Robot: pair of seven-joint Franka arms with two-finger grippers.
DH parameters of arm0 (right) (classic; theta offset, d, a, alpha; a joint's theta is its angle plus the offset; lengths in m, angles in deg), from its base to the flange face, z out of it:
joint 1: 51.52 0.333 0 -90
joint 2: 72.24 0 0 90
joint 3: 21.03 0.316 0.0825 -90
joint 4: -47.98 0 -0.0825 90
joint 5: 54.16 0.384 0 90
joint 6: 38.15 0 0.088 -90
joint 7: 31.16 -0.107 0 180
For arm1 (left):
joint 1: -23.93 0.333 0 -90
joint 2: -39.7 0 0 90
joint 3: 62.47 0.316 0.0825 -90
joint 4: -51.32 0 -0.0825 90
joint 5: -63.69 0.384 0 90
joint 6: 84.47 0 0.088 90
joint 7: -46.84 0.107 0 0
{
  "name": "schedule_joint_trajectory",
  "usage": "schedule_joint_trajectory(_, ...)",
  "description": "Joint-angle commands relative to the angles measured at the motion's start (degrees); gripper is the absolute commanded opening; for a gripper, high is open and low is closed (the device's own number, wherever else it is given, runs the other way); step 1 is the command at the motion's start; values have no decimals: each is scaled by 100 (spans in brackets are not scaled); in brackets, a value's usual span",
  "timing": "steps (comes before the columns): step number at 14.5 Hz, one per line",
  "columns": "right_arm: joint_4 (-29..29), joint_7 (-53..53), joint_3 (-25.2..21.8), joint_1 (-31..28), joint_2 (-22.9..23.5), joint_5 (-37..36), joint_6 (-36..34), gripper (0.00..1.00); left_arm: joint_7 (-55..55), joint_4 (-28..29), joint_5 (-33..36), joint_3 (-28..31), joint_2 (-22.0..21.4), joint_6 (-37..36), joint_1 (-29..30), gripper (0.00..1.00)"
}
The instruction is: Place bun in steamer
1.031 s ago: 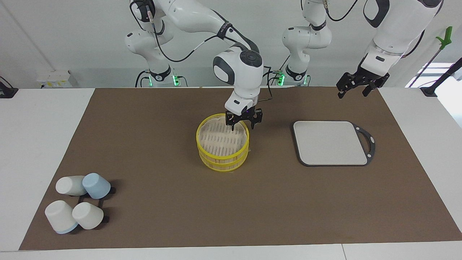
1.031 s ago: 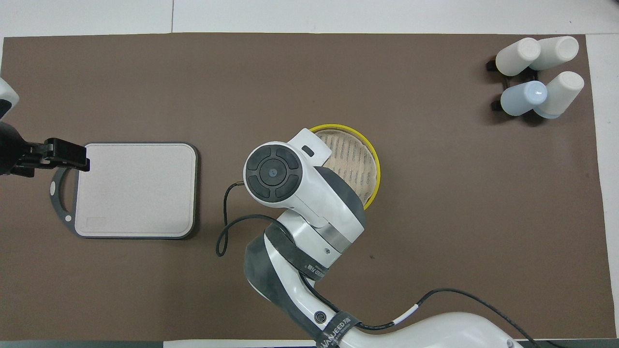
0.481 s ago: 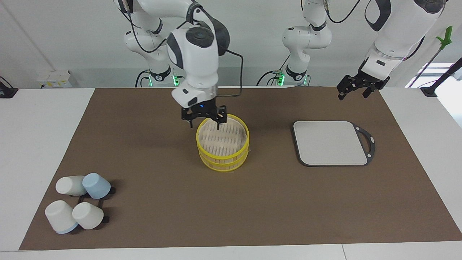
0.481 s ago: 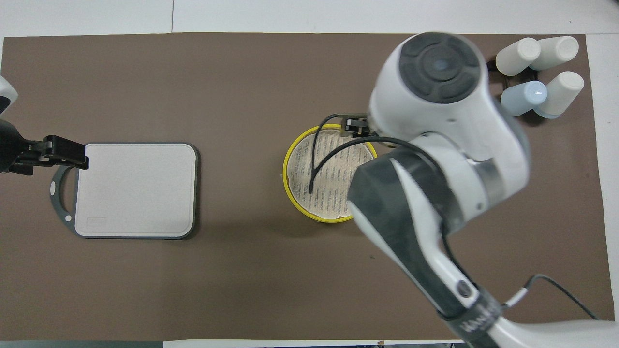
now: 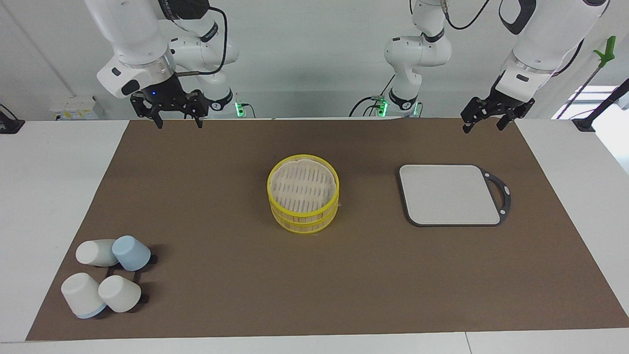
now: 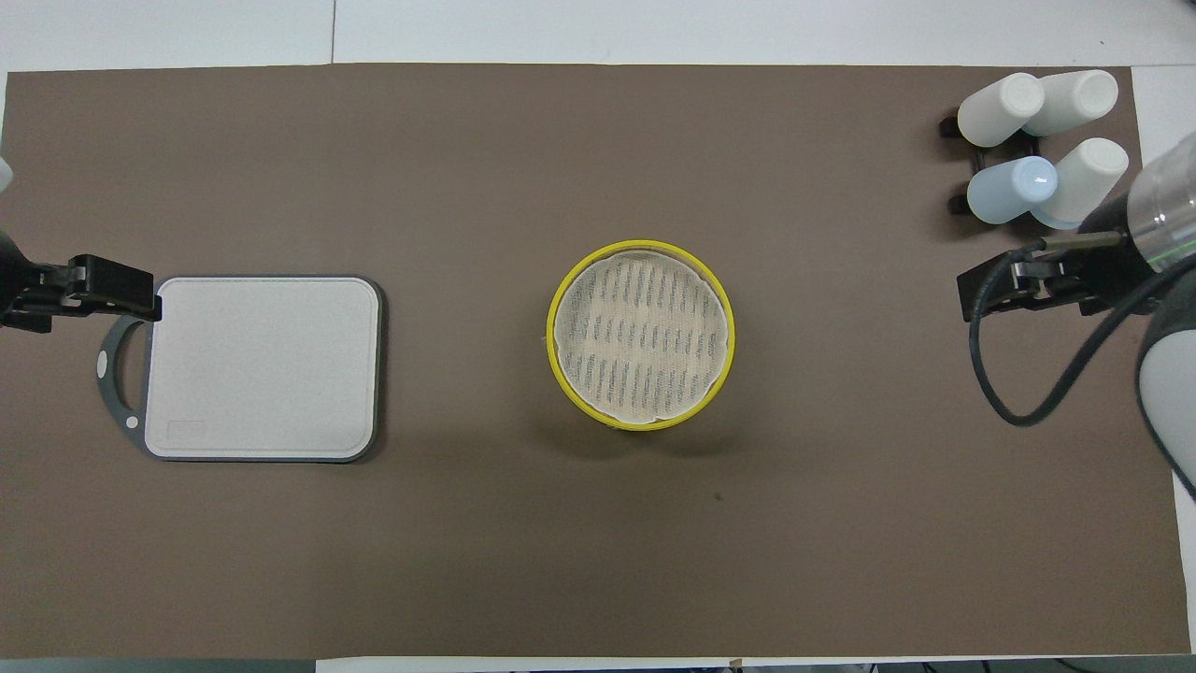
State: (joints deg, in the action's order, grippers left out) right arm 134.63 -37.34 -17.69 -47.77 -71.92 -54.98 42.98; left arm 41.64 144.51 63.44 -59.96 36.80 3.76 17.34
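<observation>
The yellow-rimmed steamer [image 5: 303, 199] stands in the middle of the brown mat, and it also shows in the overhead view [image 6: 641, 334]. Its pale slatted top covers it. No bun shows in either view. My right gripper [image 5: 176, 119] is open and empty, raised over the mat near the right arm's end; it shows in the overhead view [image 6: 972, 290] too. My left gripper [image 5: 484, 125] is open and empty, and waits raised over the mat's edge at the left arm's end, above the board's handle in the overhead view [image 6: 140, 292].
A grey rectangular board [image 5: 449, 194] with a black handle lies beside the steamer toward the left arm's end, also seen from overhead [image 6: 262, 365]. Several white and blue cups [image 5: 105, 275] lie on a black rack at the right arm's end, farthest from the robots [image 6: 1042, 150].
My right gripper has lifted off the steamer's rim and swung away to the right arm's end of the table. The steamer stands uncovered by the arm. The left arm has barely moved.
</observation>
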Motion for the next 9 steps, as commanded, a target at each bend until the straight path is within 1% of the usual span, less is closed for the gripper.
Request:
schedule_joint_trajectory(1, 544, 55, 79, 2, -365, 90, 104, 100, 107, -152, -107, -5, 53, -140, 79, 100)
schedule_joint_trajectory(2, 598, 108, 79, -15, -366, 81, 261, 100, 107, -152, -107, -5, 53, -131, 79, 100)
schedule_joint_trajectory(3, 555, 221, 79, -24, -296, 81, 654, 100, 107, -152, -98, -5, 53, -122, 79, 100)
schedule_joint_trajectory(6, 537, 407, -105, -59, -269, 64, 605, 100, 107, -152, -98, -14, 53, -113, 79, 100)
schedule_joint_trajectory(7, 476, 485, -123, -59, -165, -15, 570, 100, 107, -152, -98, -14, 53, -113, 70, 100)
schedule_joint_trajectory(8, 275, 660, -123, -59, 10, -120, 448, 100, 107, -152, -98, -14, 53, -104, 70, 100)
schedule_joint_trajectory(9, 308, 827, -140, -59, -32, -112, 386, 100, 107, -152, -98, -23, 44, -87, 70, 100)
